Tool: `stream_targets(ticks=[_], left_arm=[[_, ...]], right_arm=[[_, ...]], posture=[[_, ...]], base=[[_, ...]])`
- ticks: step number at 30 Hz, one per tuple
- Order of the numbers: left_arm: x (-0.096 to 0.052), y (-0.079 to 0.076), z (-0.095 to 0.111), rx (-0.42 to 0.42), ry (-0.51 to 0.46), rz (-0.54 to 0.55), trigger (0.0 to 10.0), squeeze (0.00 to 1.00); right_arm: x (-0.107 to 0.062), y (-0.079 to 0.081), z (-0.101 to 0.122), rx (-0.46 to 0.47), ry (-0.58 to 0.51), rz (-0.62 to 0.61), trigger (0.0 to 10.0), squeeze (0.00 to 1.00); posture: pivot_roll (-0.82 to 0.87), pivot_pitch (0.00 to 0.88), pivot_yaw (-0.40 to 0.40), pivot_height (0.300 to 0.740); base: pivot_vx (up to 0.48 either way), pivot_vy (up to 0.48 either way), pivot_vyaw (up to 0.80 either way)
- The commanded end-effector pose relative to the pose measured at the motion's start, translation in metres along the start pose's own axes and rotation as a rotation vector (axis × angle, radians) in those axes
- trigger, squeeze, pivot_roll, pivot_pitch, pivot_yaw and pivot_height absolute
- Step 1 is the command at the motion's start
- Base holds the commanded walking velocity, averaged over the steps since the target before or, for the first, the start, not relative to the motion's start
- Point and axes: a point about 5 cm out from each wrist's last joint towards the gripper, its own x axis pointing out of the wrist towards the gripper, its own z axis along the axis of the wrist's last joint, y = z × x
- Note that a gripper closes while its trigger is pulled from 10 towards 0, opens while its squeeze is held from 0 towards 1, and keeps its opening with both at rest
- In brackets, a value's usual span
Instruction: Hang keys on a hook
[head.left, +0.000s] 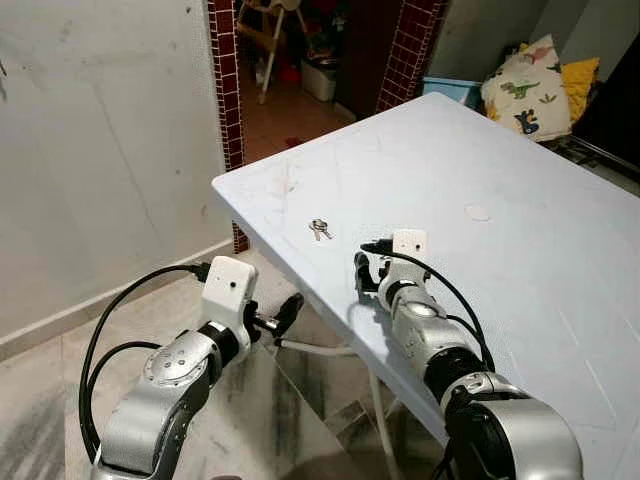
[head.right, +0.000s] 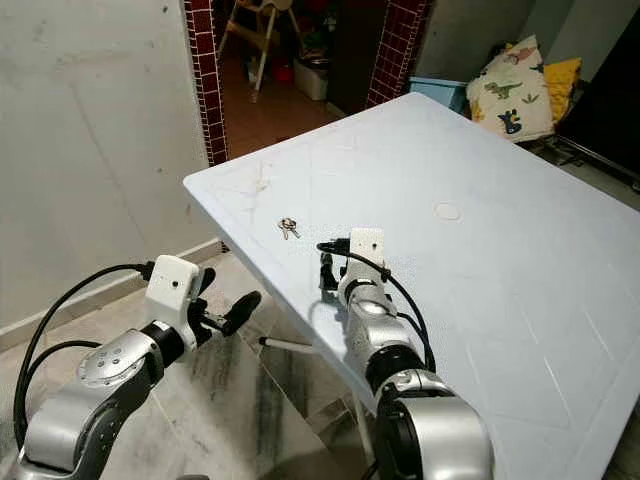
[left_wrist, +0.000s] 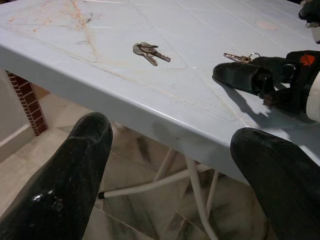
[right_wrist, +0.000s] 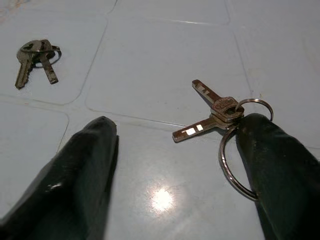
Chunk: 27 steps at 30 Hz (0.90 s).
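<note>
The right gripper (right_wrist: 175, 165), fingers wide open and holding nothing, could push the ringed keys (right_wrist: 220, 112) away across the slippery surface (head.left: 520, 180).

Two sets of keys lie on the table (head.left: 520, 260): one (right_wrist: 220, 112) between the right gripper's (right_wrist: 175, 165) spread fingers, the other (head.left: 320, 230) farther ahead to its left.

Surface: pale blue table (right_wrist: 165, 60) with faint moulded panel lines.
Right gripper (right_wrist: 175, 165): two black fingers spread wide, resting low over the table.
Keys (right_wrist: 212, 112): two on a ring, flat, ring touching one finger (right_wrist: 280, 165).
Second keys (right_wrist: 35, 60): farther off, well apart.
</note>
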Motion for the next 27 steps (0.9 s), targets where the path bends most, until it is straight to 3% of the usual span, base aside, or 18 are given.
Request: stream_targets(ticks=[1, 8, 16, 27], left_arm=[[0.000, -0.004, 0.002, 0.003, -0.006, -0.017, 10.0, 0.00], [0.001, -0.003, 0.003, 0.004, -0.006, -0.013, 10.0, 0.00], [0.004, -0.006, 0.004, -0.003, -0.012, -0.019, 10.0, 0.00], [0.006, -0.005, 0.004, -0.006, -0.016, -0.017, 10.0, 0.00]], right_arm=[[-0.005, 0.000, -0.023, 0.062, 0.102, 0.033, 0.0, 0.00], [-0.009, 0.008, -0.026, 0.071, 0.109, 0.135, 0.0, 0.00], [-0.025, -0.004, -0.036, 0.063, 0.110, 0.161, 0.0, 0.00], [-0.046, -0.007, -0.034, 0.014, 0.093, 0.209, 0.0, 0.00]], posture=[[0.32, 0.053, -0.097, 0.740], [0.31, 0.052, -0.095, 0.740], [0.28, 0.050, -0.098, 0.740], [0.27, 0.043, -0.097, 0.740]], base=[[0.000, 0.000, 0.00], [0.000, 0.000, 0.00], [0.000, 0.000, 0.00], [0.000, 0.000, 0.00]])
